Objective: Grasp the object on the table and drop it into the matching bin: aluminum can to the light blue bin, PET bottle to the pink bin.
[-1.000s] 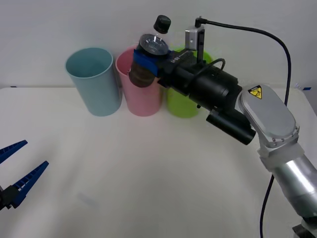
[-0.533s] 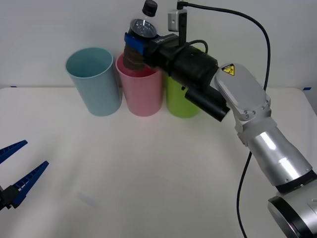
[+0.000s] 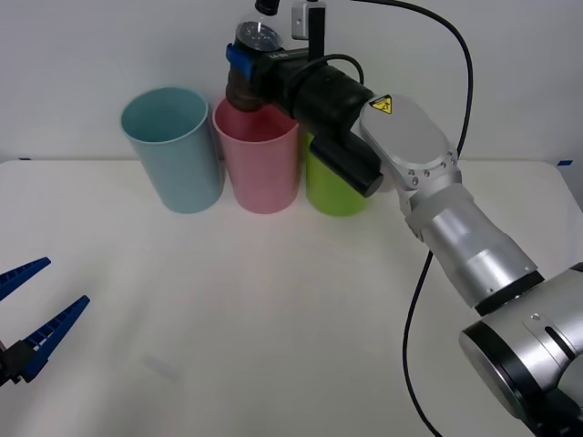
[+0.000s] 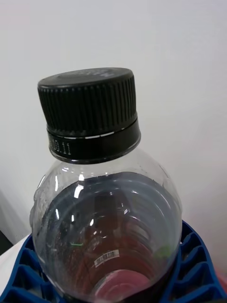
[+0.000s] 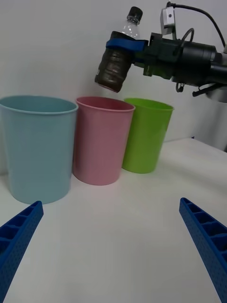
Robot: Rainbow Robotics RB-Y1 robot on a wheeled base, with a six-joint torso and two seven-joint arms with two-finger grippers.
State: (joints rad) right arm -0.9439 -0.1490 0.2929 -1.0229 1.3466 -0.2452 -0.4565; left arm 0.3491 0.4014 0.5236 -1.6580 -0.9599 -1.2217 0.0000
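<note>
1. Nearest the robot, the left gripper (image 3: 27,314) waits well above the white bench (image 3: 273,328), at its near left edge. Its blue ribbed jaws are spread wide apart and hold nothing.
2. Beyond it, the middle of the bench is bare white surface.
3. Along the far edge of the bench stand three tall cup-shaped bins in a row, close together and upright: the light blue bin (image 3: 173,150) on the left, the pink bin (image 3: 262,159) in the middle and a lime green bin (image 3: 335,187) on the right.
4. The right arm reaches from the right side across the lime green bin toward the pink bin.
5. At its end, the right gripper (image 3: 244,66) has its blue jaws clamped on the PET bottle (image 3: 248,73), gripping it around the body.
6. The PET bottle hangs in the air just above the back rim of the pink bin, slightly tilted, black cap up and dark lower part down.
7. In the left wrist view, the bottle's base sits clear above the pink rim, not touching it.
8. Behind everything is a plain pale wall.
</note>
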